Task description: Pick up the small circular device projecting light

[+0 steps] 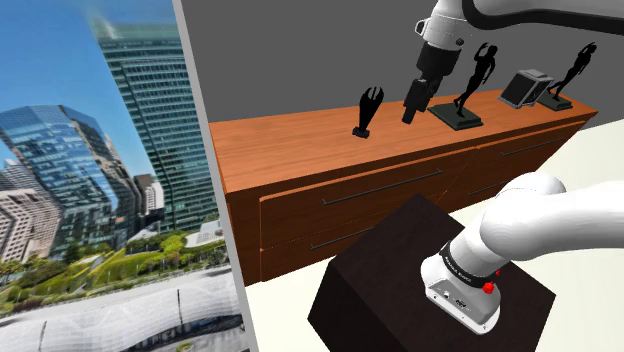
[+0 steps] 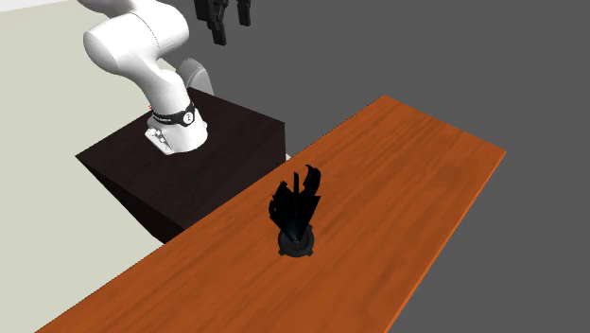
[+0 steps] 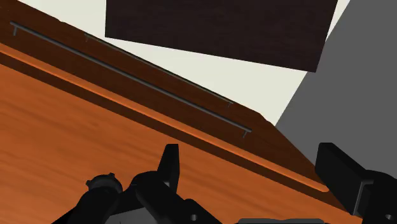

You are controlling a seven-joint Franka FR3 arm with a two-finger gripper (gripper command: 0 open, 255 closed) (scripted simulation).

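Observation:
A small black object with a round base and jagged upright blades (image 1: 367,110) stands on the wooden dresser top (image 1: 300,140), far from its ends (image 2: 297,219). My black gripper (image 1: 413,104) hangs open high above the dresser top, a little toward the shoulder view's right of that object, holding nothing. In the second exterior view the gripper's fingers show at the top edge, well away from the object. From the wrist, the two fingers stand wide apart (image 3: 254,172), and the black object (image 3: 105,189) lies just outside one finger.
Two black figure statues (image 1: 468,85) (image 1: 573,72) and a grey boxy device (image 1: 527,88) stand further along the dresser. The dresser has drawers with long bar handles (image 1: 380,186). My dark stand (image 1: 400,275) sits in front. A grey wall runs behind, with a city-view window (image 1: 100,170).

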